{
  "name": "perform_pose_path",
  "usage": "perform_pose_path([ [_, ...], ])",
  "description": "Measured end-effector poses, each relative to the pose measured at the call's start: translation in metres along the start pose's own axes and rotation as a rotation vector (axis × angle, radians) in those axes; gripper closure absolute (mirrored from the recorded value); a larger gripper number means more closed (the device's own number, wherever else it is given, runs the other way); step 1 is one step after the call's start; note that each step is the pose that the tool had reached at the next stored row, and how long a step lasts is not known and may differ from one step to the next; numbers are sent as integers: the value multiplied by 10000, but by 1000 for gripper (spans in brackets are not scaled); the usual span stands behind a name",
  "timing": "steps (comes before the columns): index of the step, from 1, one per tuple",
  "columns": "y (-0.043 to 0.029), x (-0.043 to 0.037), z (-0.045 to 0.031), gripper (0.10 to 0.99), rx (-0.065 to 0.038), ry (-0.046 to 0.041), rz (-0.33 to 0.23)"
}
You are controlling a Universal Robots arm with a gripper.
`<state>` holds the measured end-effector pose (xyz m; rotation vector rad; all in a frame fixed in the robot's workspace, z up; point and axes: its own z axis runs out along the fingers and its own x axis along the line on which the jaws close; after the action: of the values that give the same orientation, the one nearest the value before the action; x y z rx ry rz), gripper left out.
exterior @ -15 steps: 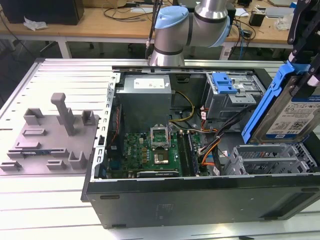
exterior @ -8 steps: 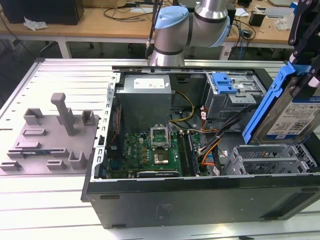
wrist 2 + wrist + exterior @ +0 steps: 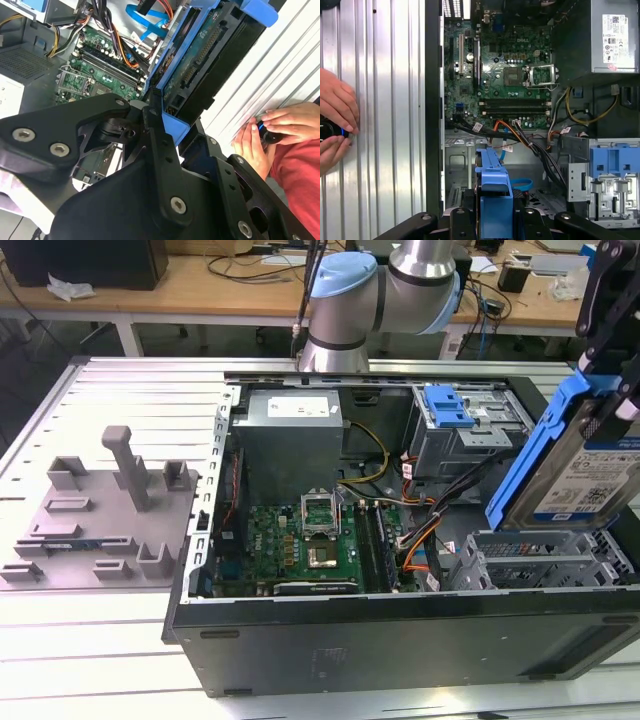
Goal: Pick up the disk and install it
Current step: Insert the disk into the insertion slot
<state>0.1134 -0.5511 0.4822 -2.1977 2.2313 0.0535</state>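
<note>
**Disk gripped and held over the drive cage, not seated**

The claw (image 3: 172, 131) is pinching the disk (image 3: 582, 468) across its thickness, one finger on each face. This leaves most of the labelled face and the connector edge unobstructed. The disk hangs on edge, tilted, above the metal drive cage (image 3: 545, 558) at the exterior view's right end of the open computer case (image 3: 400, 645). I judge this to be an alignment posture for insertion. No contact with the cage is evident. The motherboard (image 3: 505, 65) lies well apart from the disk. A person's hands (image 3: 337, 117) rest on the ribbed desk (image 3: 390, 100) outside the case, away from the claw.
</note>
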Motion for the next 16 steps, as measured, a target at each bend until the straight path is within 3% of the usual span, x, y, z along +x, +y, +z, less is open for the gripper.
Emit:
perform_pose_path([
  [16, -7, 9, 89, 722, 26, 41, -105],
])
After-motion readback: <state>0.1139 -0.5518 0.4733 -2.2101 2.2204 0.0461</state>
